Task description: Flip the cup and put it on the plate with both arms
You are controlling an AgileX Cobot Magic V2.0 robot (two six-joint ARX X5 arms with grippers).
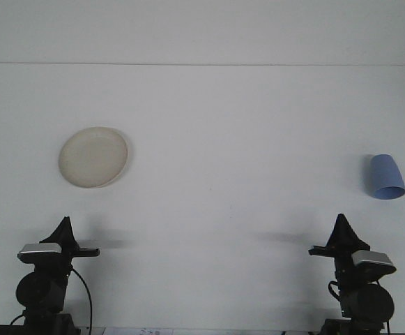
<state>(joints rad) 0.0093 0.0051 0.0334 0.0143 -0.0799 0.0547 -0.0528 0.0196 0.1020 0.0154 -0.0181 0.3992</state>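
I am looking out over the white table (209, 209), which is filling nearly the whole front view. The cream plate (93, 156) is lying flat on the left half, and the blue cup (386, 177) is lying on its side far over on the right edge, its open mouth facing toward me, well apart from the plate. My left gripper (64, 229) and right gripper (342, 228) are both sitting low at the near edge, holding nothing and touching nothing; each is tapering to a single closed point, so I am recording both as shut. By my judgement the task is standing at its first step, the reach for the cup. The next move is calling for my right arm to open its fingers and advance to the cup's side.
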